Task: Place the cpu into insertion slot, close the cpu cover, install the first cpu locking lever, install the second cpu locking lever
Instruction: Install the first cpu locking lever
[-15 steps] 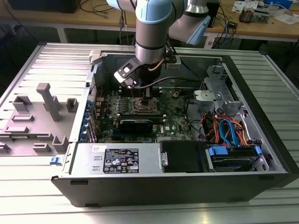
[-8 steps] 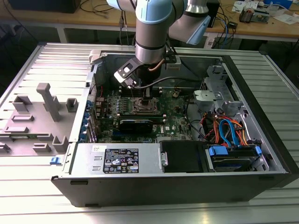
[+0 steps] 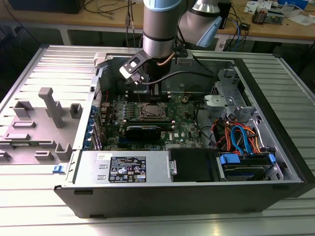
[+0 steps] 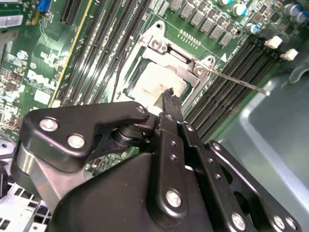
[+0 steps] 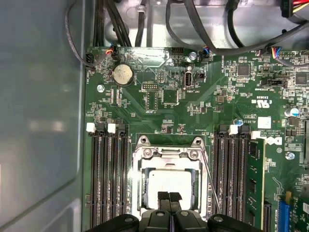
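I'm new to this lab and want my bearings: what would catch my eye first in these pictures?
In the exterior view, the grey robot arm reaching down into the open computer case stands out. In the first wrist view its black tool is poised over the cpu, whose silver top shows through the cpu cover on the green board. In the second wrist view a thin metal lever juts out beside that cover.

The cpu [image 5: 169, 181], a flat square chip with a silver-grey top, lies level in the insertion slot [image 3: 143, 114] on the green board [image 5: 159, 104]. The cpu cover [image 5: 169, 153], a silver frame, appears lowered around it. One thin locking lever [image 4: 239, 83] juts out sideways, unlatched.
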